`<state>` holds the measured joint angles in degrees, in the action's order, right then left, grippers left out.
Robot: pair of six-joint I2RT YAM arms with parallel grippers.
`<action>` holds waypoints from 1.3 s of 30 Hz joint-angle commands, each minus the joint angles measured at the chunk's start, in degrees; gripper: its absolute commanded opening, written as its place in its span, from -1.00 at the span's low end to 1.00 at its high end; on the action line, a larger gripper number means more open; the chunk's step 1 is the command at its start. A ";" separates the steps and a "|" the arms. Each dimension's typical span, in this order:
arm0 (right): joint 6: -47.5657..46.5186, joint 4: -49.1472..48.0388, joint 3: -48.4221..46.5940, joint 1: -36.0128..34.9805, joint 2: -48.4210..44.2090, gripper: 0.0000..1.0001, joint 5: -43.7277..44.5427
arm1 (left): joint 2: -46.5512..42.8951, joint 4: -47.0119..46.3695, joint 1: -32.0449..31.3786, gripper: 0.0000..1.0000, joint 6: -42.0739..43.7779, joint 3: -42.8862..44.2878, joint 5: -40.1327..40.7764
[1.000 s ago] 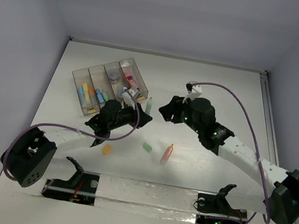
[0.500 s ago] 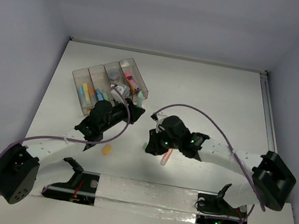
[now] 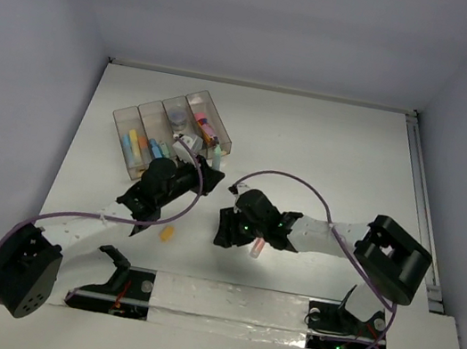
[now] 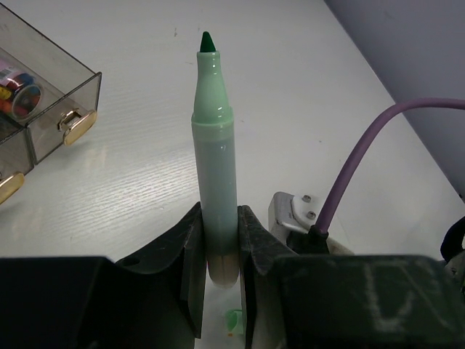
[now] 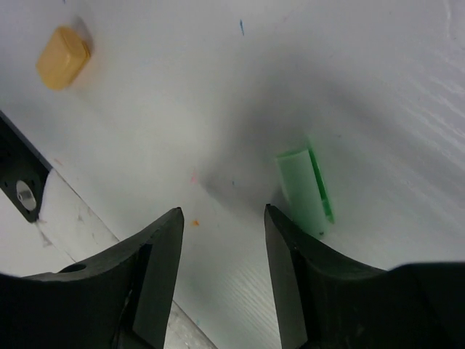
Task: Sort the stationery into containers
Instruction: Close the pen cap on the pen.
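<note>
My left gripper [image 4: 218,218] is shut on a pale green marker [image 4: 214,160], which points forward with its dark green tip bare. In the top view this gripper [image 3: 207,170] is at the near right corner of the smoky clear tray [image 3: 126,115], which holds several colourful pieces. My right gripper [image 5: 223,214] is open just above the table. A small green cap [image 5: 301,189] lies beside its right finger, outside the jaws. In the top view the right gripper [image 3: 222,227] hides that cap.
A yellow block [image 3: 167,234] lies near the front, left of the right gripper, and shows too in the right wrist view [image 5: 64,57]. A pink-orange marker [image 3: 257,247] lies just right of the right gripper. The tray's corner with brass tabs [image 4: 76,123] is ahead to the left.
My right arm has swung left and down from mid-table to the green cap. My left gripper has carried the green marker a little toward the tray's near right corner.
</note>
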<state>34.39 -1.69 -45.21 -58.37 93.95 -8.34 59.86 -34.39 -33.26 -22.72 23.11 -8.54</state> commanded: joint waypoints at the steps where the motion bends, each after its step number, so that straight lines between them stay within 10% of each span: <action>1: 1.82 -2.35 0.21 -0.17 1.59 0.12 6.75 | -0.88 -1.91 0.38 -1.00 0.84 -0.09 -0.43; 22: 0.50 10.05 -6.47 2.21 5.27 0.61 18.97 | -0.79 -1.91 0.38 -1.00 0.57 0.00 -1.05; 39: -1.17 11.53 -11.30 5.37 10.46 0.29 22.05 | -0.79 -1.29 0.38 -1.00 0.84 0.18 -0.25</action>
<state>33.95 3.20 -56.73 -53.80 101.82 11.90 59.88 -34.04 -33.26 -22.72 23.11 -8.75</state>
